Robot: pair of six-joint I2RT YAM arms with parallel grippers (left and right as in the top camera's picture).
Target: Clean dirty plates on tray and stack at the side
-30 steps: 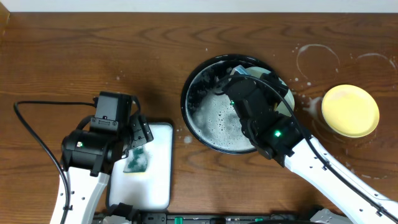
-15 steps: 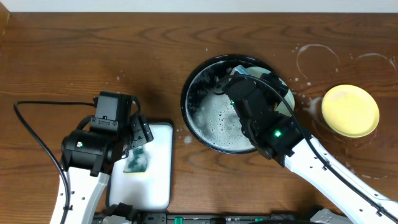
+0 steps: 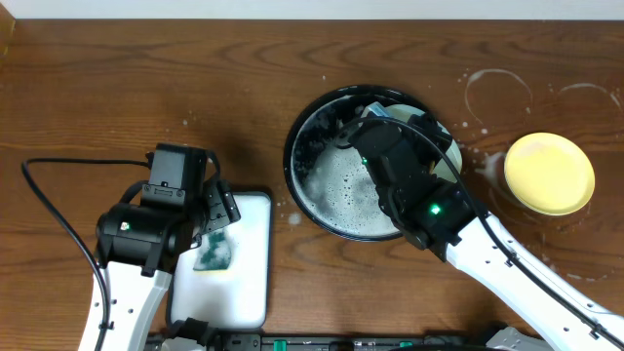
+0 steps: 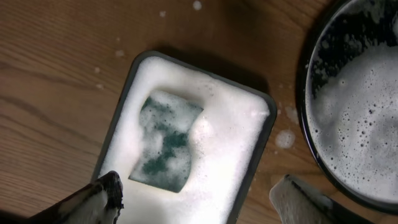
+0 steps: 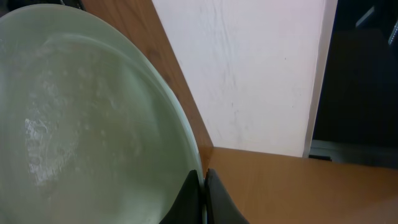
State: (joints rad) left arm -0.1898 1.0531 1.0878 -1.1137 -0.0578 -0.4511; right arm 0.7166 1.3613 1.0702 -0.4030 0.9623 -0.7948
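Overhead, the tray sits near the middle of the table with white suds over most of its floor, and the right arm reaches into it from the near right. The right gripper is closed down narrow on the rim of a mint-green plate — in the right wrist view the two dark fingers pinch that rim between them, and the plate's wet, pale face fills the left of the picture. From above only a pale sliver of this plate shows at the far side of the tray, under the arm; whether a second plate lies against it I cannot tell. The yellow plate lies flat on the side, well to the right of the tray, among white soapy rings and splashes on the wood. At the left, the left gripper hangs with its fingers spread wide and nothing between them, over a foam-filled rectangular dish. A green sponge lies in that foam — left of the dish's middle.
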